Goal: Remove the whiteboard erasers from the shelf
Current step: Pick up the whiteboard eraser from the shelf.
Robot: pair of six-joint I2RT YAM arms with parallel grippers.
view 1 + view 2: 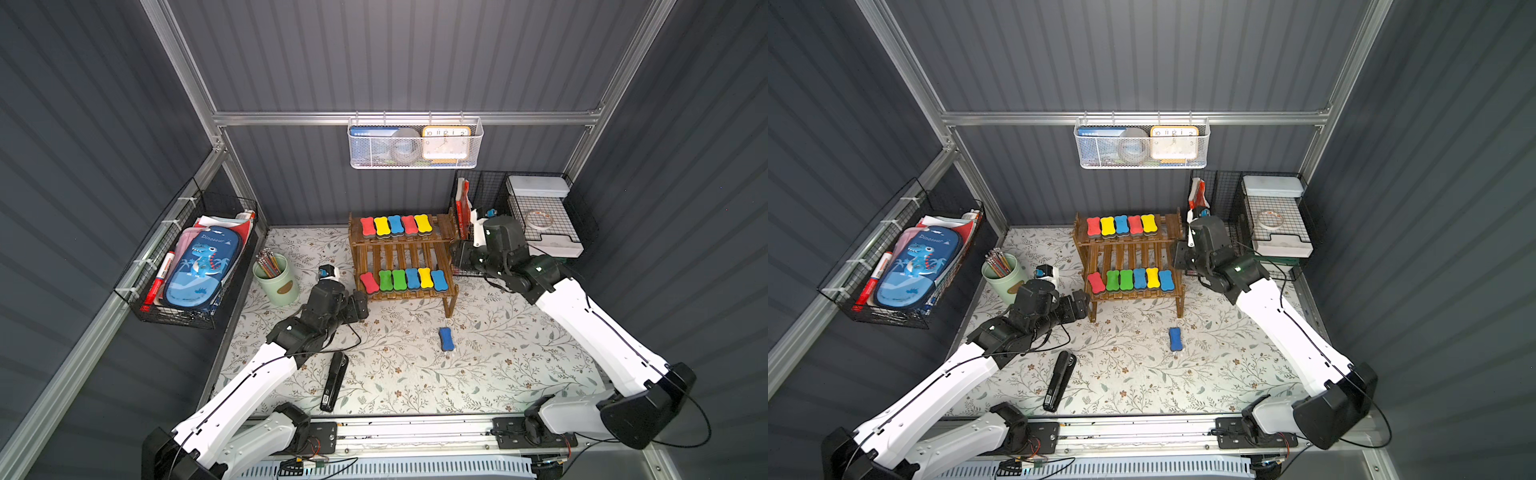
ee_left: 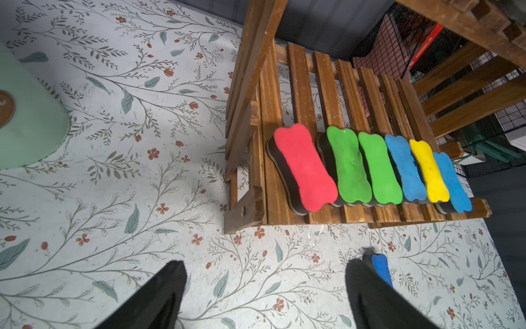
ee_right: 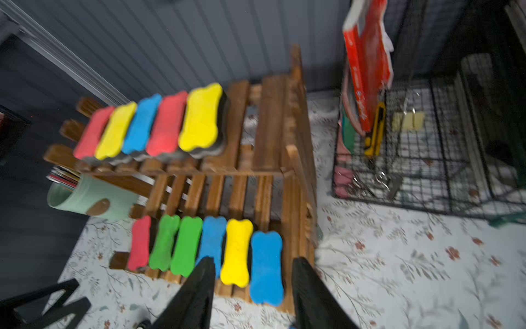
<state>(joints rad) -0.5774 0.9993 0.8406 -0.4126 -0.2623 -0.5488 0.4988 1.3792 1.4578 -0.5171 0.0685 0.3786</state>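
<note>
The brown slatted shelf [image 1: 401, 253] stands at the back of the table. Five whiteboard erasers [image 1: 395, 224] lie in a row on its upper tier and several more [image 1: 405, 279] on its lower tier. One blue eraser [image 1: 446, 338] lies on the table in front of the shelf's right leg. My left gripper [image 2: 266, 273] hovers open and empty by the shelf's front left leg, short of the red eraser [image 2: 304, 168]. My right gripper [image 3: 253, 273] is open and empty at the shelf's right end, above the lower tier's yellow [image 3: 236, 250] and blue [image 3: 266, 265] erasers.
A green pencil cup [image 1: 276, 280] stands left of the shelf, close to my left wrist. A black stapler [image 1: 334, 380] lies near the front. The black wire-mesh organiser [image 1: 540, 216] fills the back right corner behind my right arm. Baskets hang on the left wall [image 1: 187, 266] and back rail [image 1: 415, 143].
</note>
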